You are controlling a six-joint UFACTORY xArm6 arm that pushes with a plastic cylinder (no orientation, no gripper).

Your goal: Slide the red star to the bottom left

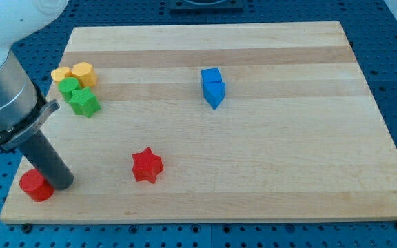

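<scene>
The red star (147, 166) lies on the wooden board (267, 172), left of centre and near the view's bottom. My tip (61, 184) is at the bottom left, well to the left of the star and right beside a red round block (36, 185), apparently touching it. The rod rises from there toward the upper left.
A yellow block (61, 74) and a yellow hexagon-like block (83, 73) sit at the upper left with a green round block (68, 87) and a green star (85, 102). Two blue blocks (213, 87) sit together above centre. The board's left edge is close to my tip.
</scene>
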